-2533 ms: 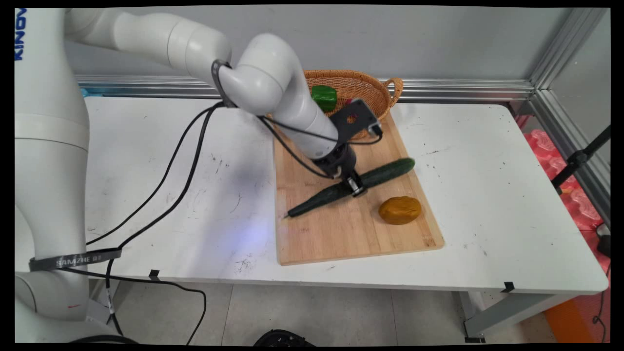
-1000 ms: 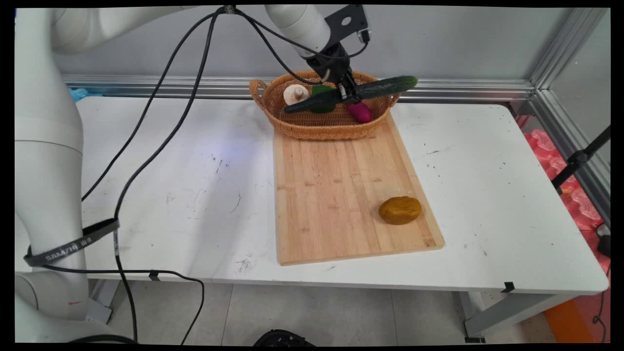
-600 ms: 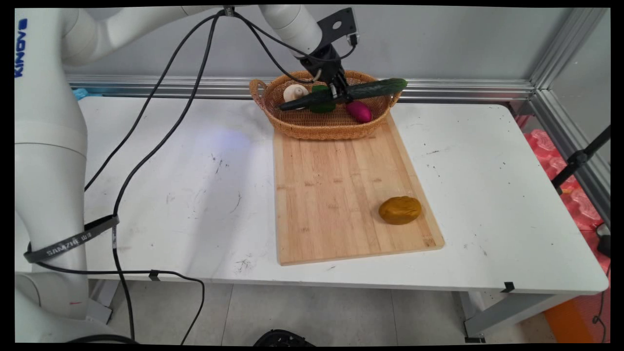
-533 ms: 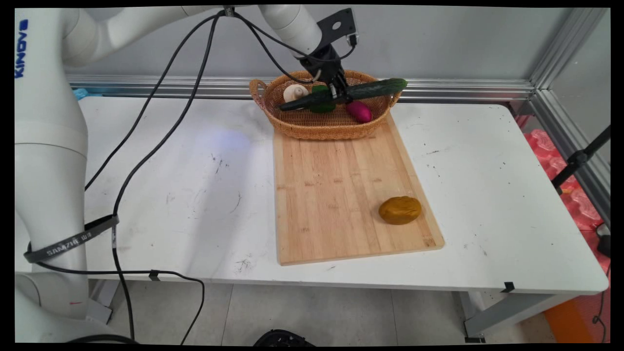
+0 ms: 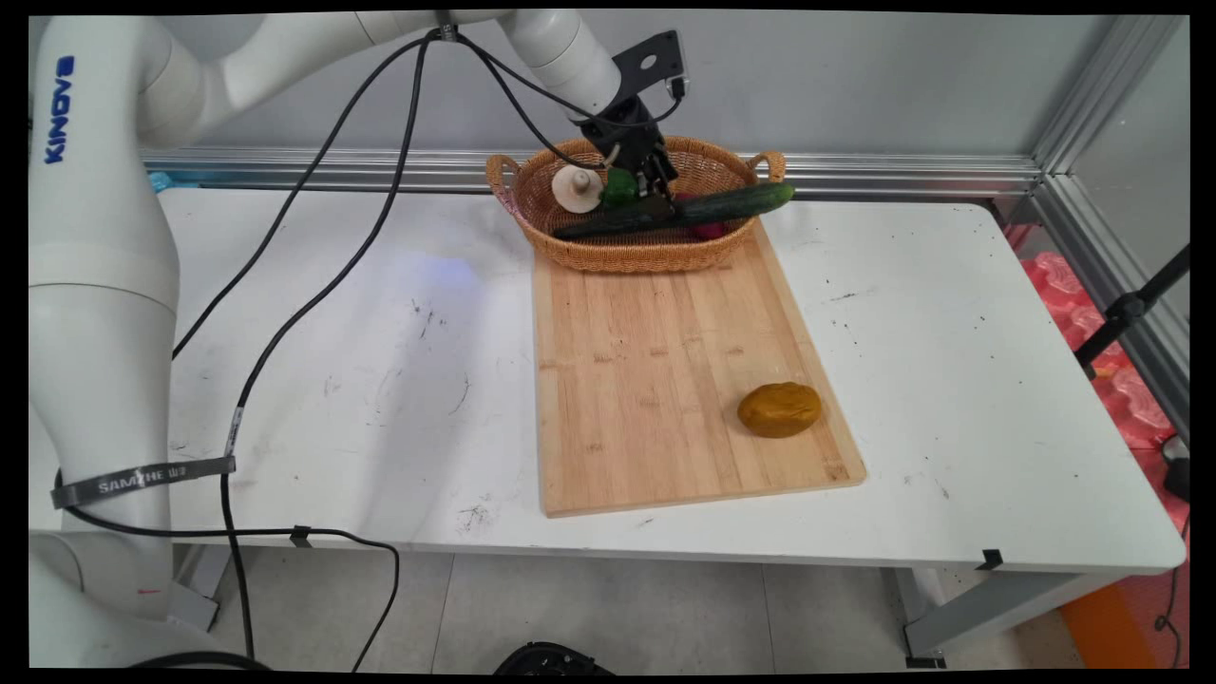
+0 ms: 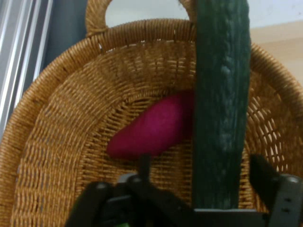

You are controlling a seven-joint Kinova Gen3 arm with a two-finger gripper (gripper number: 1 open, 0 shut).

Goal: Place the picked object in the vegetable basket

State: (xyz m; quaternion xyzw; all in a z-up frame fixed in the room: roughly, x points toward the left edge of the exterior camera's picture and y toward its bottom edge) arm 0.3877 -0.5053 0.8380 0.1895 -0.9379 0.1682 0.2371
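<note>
Hovering over the wicker basket (image 5: 608,249), the hand (image 5: 655,195) is spread, cucumber (image 5: 684,210) lying across the rim, magenta vegetable (image 6: 151,130) underneath.

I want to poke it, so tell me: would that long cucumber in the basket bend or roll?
Probably stiff: the cucumber lies straight though one end pokes out past the basket rim. It's round, so a push might roll it, but the rim and the purple vegetable beside it could well stop it.
</note>
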